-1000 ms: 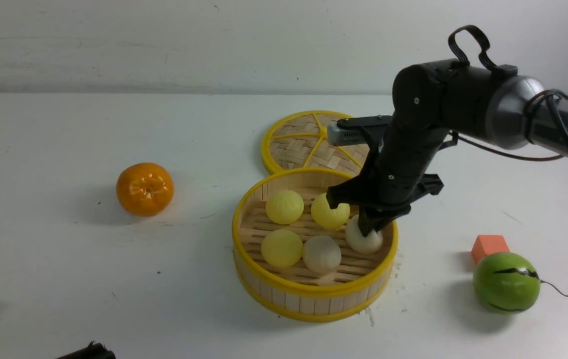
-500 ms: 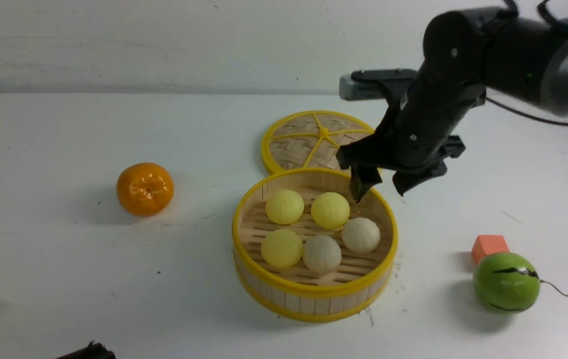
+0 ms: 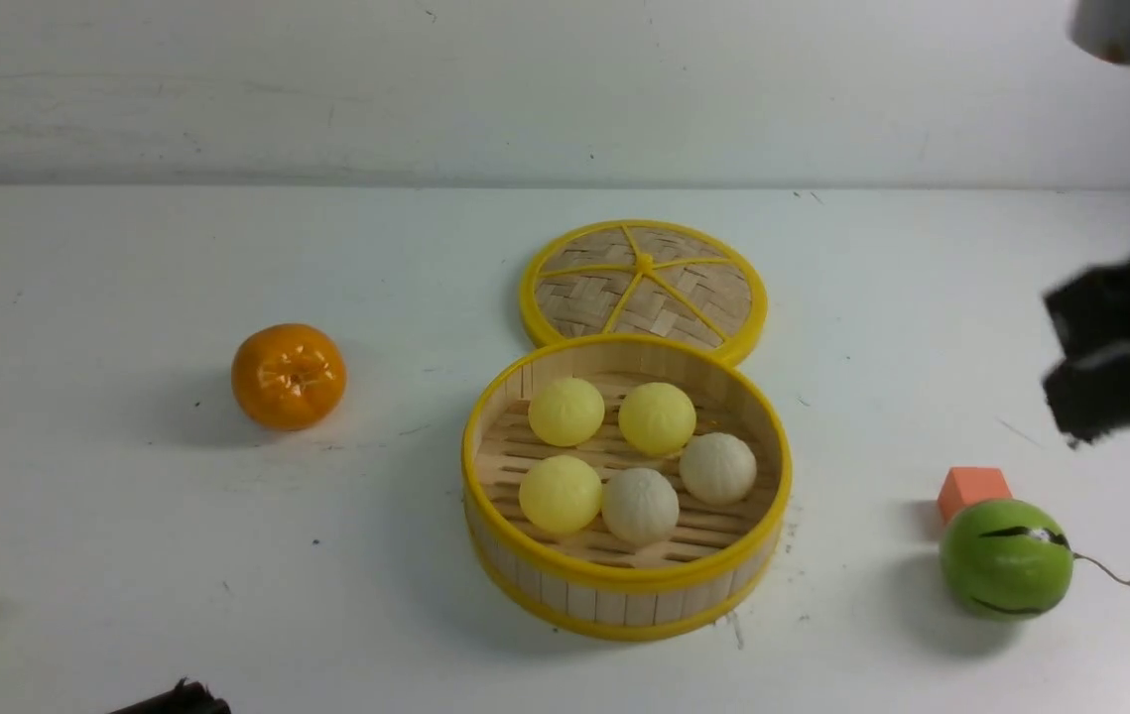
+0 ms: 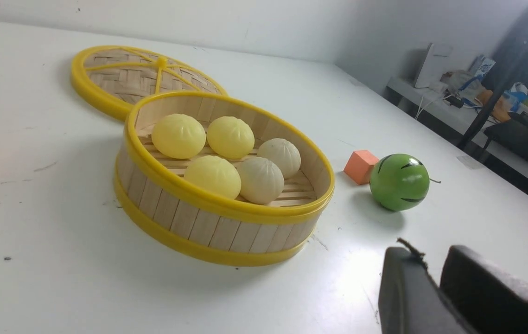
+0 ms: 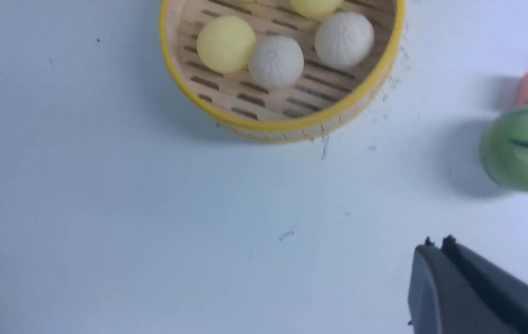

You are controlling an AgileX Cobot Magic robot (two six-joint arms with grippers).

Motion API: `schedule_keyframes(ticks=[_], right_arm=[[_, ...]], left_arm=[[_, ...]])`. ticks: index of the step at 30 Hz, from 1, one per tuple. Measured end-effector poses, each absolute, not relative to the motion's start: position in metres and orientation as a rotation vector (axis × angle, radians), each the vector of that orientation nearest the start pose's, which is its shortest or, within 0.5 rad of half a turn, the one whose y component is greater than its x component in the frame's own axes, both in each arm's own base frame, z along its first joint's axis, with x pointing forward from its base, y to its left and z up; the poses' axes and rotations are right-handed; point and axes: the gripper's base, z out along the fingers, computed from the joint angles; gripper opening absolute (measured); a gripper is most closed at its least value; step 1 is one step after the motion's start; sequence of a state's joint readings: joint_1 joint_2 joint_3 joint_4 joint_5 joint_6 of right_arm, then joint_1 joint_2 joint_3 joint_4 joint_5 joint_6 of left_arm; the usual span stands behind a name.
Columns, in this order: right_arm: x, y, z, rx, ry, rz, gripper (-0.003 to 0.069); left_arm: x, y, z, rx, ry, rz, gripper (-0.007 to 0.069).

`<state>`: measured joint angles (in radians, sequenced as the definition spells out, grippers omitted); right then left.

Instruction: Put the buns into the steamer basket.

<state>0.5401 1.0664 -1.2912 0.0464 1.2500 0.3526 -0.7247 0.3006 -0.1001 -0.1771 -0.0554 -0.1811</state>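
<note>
Right wrist view: right gripper (image 5: 437, 243) clenched, jaws pressed together with nothing between them, above bare table (image 5: 152, 208) well apart from the steamer basket (image 5: 291, 121). Left gripper (image 4: 430, 273) well above the table near the basket; fingers (image 4: 403, 287) nearly together with a thin gap, nothing held.

Counts: buns, five — three pale yellow (image 3: 566, 411) (image 3: 657, 417) (image 3: 561, 493), two off-white pleated (image 3: 640, 505) (image 3: 717, 468). All five lie inside the steamer basket on its slotted floor, clustered, with gaps between most of them. Lid (image 3: 644, 288), one, flat on the table just behind the basket. Orange (image 3: 288, 375), one, to the left. Green melon ball (image 3: 1006, 559), one, to the right, just beside one orange block (image 3: 973, 489). No readable writing.
</note>
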Motion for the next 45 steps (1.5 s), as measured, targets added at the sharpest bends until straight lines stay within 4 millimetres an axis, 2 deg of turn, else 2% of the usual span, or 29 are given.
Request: schedule_keyframes(ticks=[1,2,3,4,6,9,15,21,25,30,31,38,42,45], right_arm=[[0.145,0.092,0.41,-0.225,2.545,0.42,-0.0018],[0.122,0.077,0.396,-0.184,2.547,0.414,-0.0018],[0.119,0.075,0.395,-0.18,2.544,0.414,-0.0018],[0.097,0.06,0.385,-0.146,2.511,0.422,-0.0017],[0.074,0.043,0.367,-0.119,2.454,0.425,-0.0014],[0.05,0.024,0.344,-0.105,2.351,0.423,-0.0009],[0.028,-0.002,0.302,-0.103,2.172,0.34,0.0008],[0.013,-0.019,0.285,-0.089,2.017,0.296,0.0032],[0.012,-0.021,0.285,-0.097,1.905,0.303,0.0006],[0.027,-0.015,0.272,-0.137,1.798,0.242,-0.002],[0.034,-0.01,0.26,-0.135,1.768,0.203,-0.002],[0.051,-0.002,0.213,0.0,1.698,0.133,-0.002],[0.055,-0.004,0.198,0.128,1.668,0.099,-0.002],[0.056,-0.004,0.193,0.152,1.648,0.106,-0.002]], left_arm=[[0.064,-0.055,0.232,0.301,1.667,-0.816,0.0115],[0.064,-0.055,0.232,0.301,1.667,-0.816,0.0118],[0.064,-0.055,0.232,0.301,1.667,-0.816,0.0119],[0.064,-0.055,0.232,0.301,1.667,-0.816,0.0121],[0.064,-0.055,0.232,0.301,1.667,-0.816,0.0124],[0.064,-0.055,0.231,0.301,1.668,-0.816,0.0127],[0.064,-0.055,0.231,0.301,1.668,-0.816,0.0128],[0.064,-0.055,0.231,0.301,1.668,-0.816,0.0135],[0.064,-0.055,0.231,0.301,1.668,-0.816,0.014],[0.064,-0.055,0.231,0.301,1.668,-0.816,0.0144],[0.064,-0.055,0.231,0.301,1.668,-0.816,0.0146],[0.064,-0.055,0.231,0.301,1.668,-0.816,0.0147],[0.064,-0.055,0.231,0.301,1.668,-0.816,0.0151],[0.064,-0.055,0.231,0.302,1.669,-0.815,0.0154]])
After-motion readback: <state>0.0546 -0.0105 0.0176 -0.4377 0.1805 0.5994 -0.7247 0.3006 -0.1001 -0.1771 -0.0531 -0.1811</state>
